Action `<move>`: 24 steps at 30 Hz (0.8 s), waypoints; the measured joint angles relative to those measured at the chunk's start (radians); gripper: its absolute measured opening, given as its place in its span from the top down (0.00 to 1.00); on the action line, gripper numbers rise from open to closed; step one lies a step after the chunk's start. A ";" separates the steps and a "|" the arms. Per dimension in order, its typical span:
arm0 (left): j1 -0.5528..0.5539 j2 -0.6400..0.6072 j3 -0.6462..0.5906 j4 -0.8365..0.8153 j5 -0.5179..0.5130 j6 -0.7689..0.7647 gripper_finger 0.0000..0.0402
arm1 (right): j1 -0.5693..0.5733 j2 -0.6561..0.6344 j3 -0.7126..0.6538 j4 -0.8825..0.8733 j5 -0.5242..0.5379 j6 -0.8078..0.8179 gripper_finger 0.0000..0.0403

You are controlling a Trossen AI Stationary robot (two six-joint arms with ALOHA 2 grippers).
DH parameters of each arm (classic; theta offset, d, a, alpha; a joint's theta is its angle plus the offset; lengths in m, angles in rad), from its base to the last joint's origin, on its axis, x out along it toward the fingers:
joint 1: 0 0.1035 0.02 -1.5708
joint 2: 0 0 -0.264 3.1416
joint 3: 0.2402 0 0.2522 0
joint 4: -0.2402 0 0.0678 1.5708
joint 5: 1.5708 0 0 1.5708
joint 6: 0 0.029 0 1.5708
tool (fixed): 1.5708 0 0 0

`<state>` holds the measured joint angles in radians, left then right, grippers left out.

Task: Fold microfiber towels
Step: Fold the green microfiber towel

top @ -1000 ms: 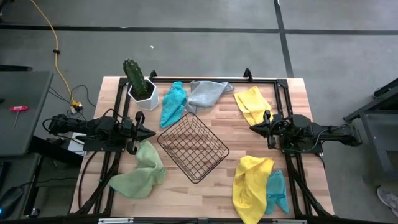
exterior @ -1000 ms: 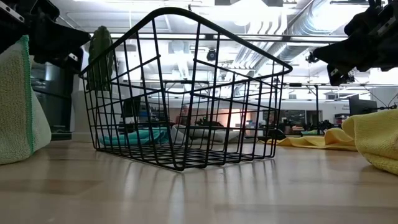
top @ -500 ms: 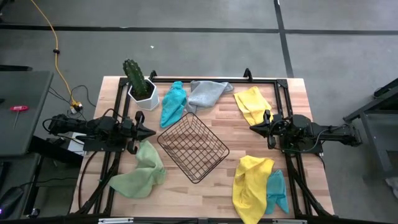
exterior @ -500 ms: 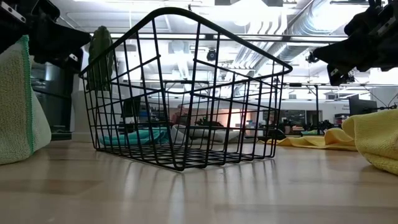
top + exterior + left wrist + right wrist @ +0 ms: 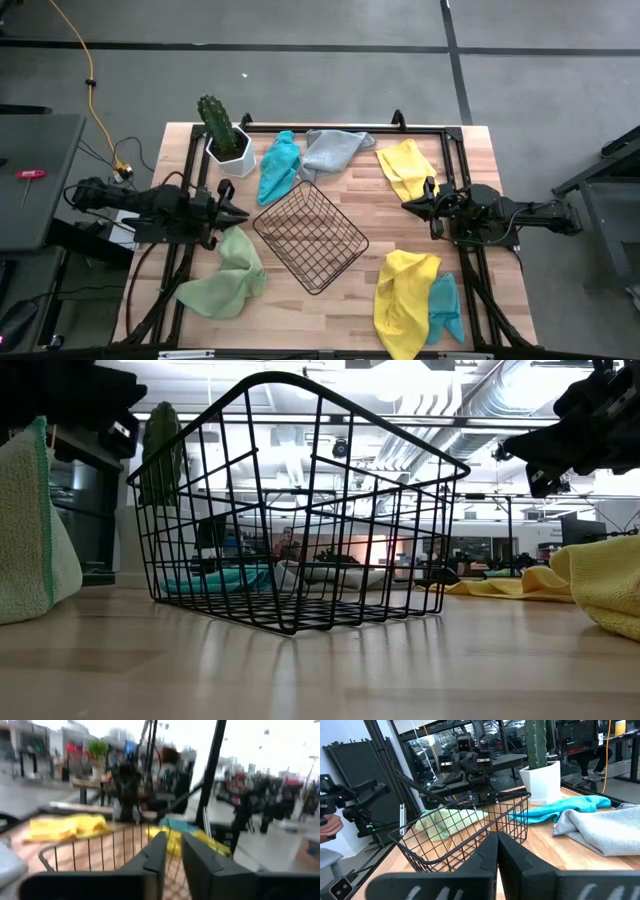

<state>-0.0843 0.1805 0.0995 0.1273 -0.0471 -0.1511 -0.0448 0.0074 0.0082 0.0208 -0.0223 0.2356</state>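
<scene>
The light green towel (image 5: 225, 280) is seen lying crumpled on the worktop (image 5: 350, 200) just beside the left gripper (image 5: 243, 212), whose jaws are slightly parted and empty, while the right gripper (image 5: 407, 206) is kept clenched.

A: What sits mid-table?
B: The wire basket (image 5: 310, 236), between both arms.

A: And behind it?
B: Along the far edge, a potted cactus (image 5: 222, 134) at the left, then two towels (image 5: 279, 166) side by side, another towel (image 5: 407, 167) to the right.

A: The near side?
B: One towel (image 5: 226, 275) lies left of the basket, below the left gripper (image 5: 243, 213). At the right, two overlapping towels (image 5: 405, 300) lie before the right gripper (image 5: 408, 206).
</scene>
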 joint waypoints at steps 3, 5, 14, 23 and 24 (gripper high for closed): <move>-0.038 0.130 0.098 -0.076 0.007 -0.023 0.69 | 0.000 0.000 0.000 0.000 0.000 0.000 1.00; -0.077 0.222 0.164 -0.152 0.011 -0.043 0.60 | 0.000 0.000 0.000 0.000 0.000 0.000 1.00; -0.403 0.597 0.425 -0.321 -0.059 -0.179 0.42 | 0.000 0.000 0.000 0.000 0.000 0.000 1.00; -0.658 0.909 0.553 -0.401 -0.481 -0.220 0.44 | 0.000 0.000 0.000 0.000 0.000 0.000 1.00; -0.662 0.936 0.559 -0.401 -0.486 -0.231 0.44 | 0.000 0.000 0.000 0.000 0.000 0.000 1.00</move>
<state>-0.7460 1.1165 0.6587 -0.2737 -0.5335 -0.3824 -0.0450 0.0073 0.0081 0.0208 -0.0223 0.2354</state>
